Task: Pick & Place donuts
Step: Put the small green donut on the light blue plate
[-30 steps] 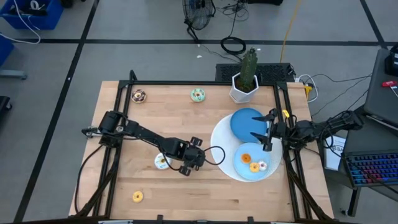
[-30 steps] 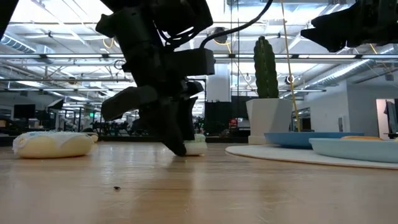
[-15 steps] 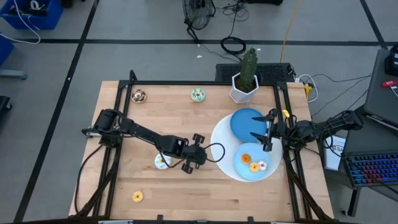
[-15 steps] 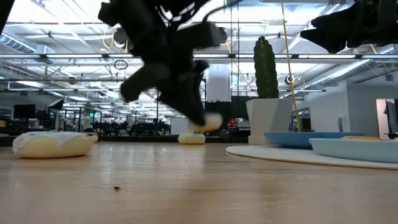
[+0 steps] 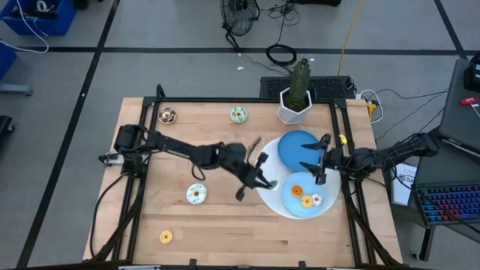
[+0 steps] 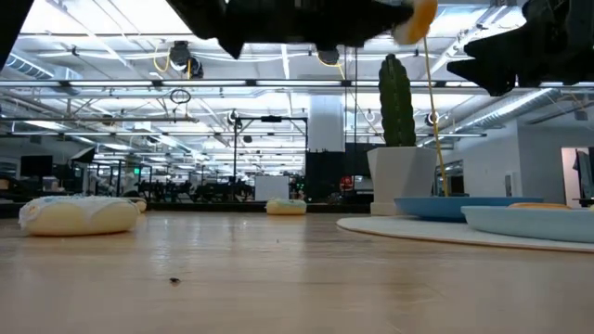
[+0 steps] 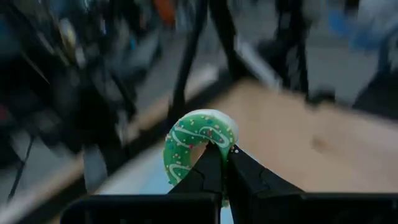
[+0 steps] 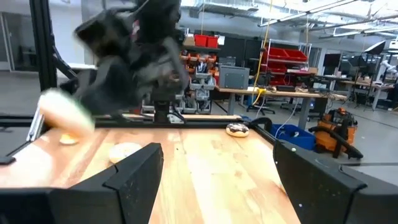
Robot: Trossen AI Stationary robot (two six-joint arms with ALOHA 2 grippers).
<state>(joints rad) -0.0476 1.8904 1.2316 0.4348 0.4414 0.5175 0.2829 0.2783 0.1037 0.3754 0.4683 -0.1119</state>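
My left gripper (image 5: 262,178) is up in the air at the left edge of the white disc (image 5: 270,204), shut on a green-iced donut (image 7: 198,142). The low view shows this donut (image 6: 413,17) high above the table. My right gripper (image 5: 322,160) hovers open over the two blue plates and touches nothing. Three donuts lie on the near plate (image 5: 292,180). Other donuts lie flat on the wood: chocolate (image 5: 168,115), green (image 5: 238,114), pale (image 5: 196,193) and orange (image 5: 166,237). My left gripper pinches the green donut between its two fingertips (image 7: 239,167) at one spot on the ring's rim (image 7: 219,144). The donut stands on edge beyond the fingertips, its iced face toward the wrist camera. It is lifted clear of the table.
A cactus in a white pot (image 5: 296,101) stands at the far edge behind the far blue plate (image 5: 295,146). The black frame rails run along the table's left and right sides. Bare wood spreads across the table's middle and near part.
My left gripper has risen from the table beside the pale donut and swung fast toward the table's right, to the white disc's edge, carrying the green donut up clear of the wood. The pale donut has stayed in place.
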